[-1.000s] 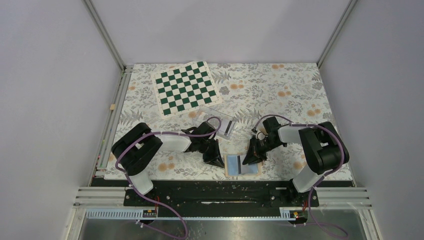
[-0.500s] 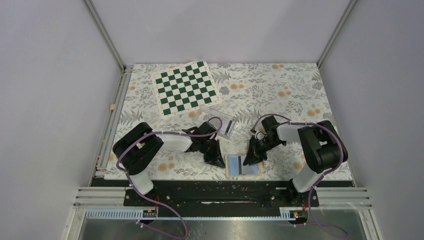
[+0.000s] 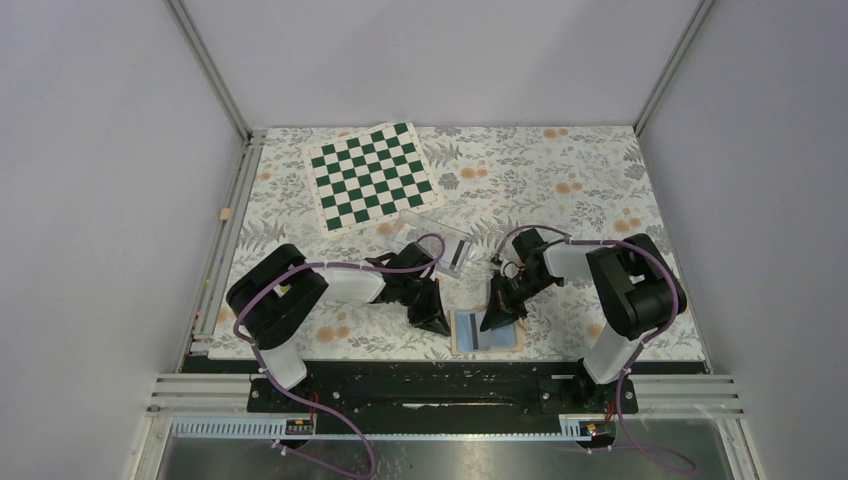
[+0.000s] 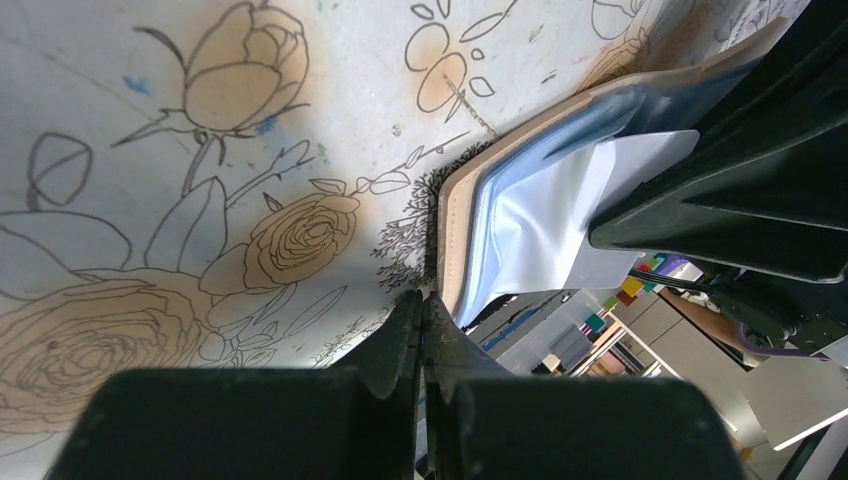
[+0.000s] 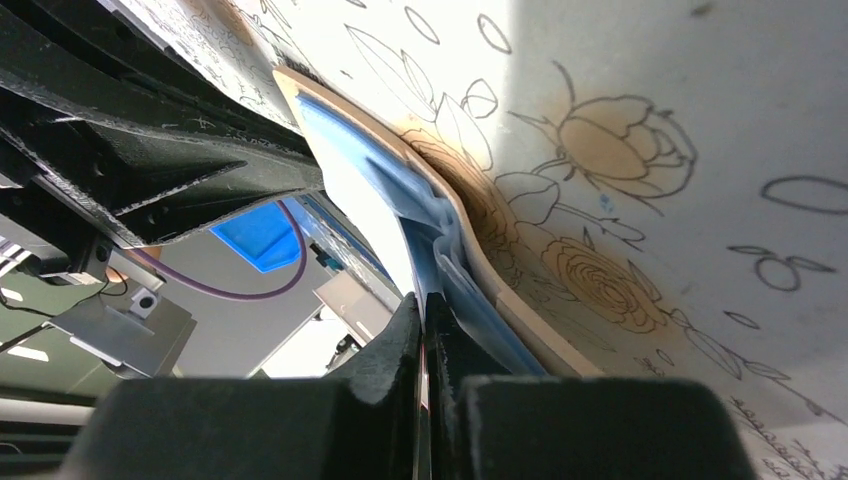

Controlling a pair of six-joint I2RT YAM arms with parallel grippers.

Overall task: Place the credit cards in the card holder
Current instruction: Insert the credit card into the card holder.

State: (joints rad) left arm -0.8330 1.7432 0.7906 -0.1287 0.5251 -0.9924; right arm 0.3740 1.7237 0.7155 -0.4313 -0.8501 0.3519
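**Near edge of the table, seen from above and from both wrists.** Far left lay a chessboard (image 3: pixel 372 175), and nearer the middle a clear box (image 3: pixel 437 240); the chessboard was not part of the job.

The left gripper (image 4: pixel 421 305) was clenched on nothing. Its tips were down on the flowered table (image 3: pixel 560 170), just beside the left rim of the holder (image 4: pixel 452 235). This looked like bracing, though the pictures did not show whether it touched the rim.

The holder lay open and flat at the near edge, between the two grippers, with its blue inside facing up.

One pale card (image 4: pixel 630 175) lay on that blue lining, its right part hidden under the right arm's black finger.

The right gripper (image 5: pixel 422 310) was closed, with its tips down on the blue lining. I could not tell whether it pinched the card's edge or only pushed against it.

**Progress, as judged.** One card was at the holder and probably being worked into a pocket, but whether it was seated could not be told. Another pale card with a dark stripe could be made out at the clear box. Finishing this insertion was left to do, and so was any remaining card.
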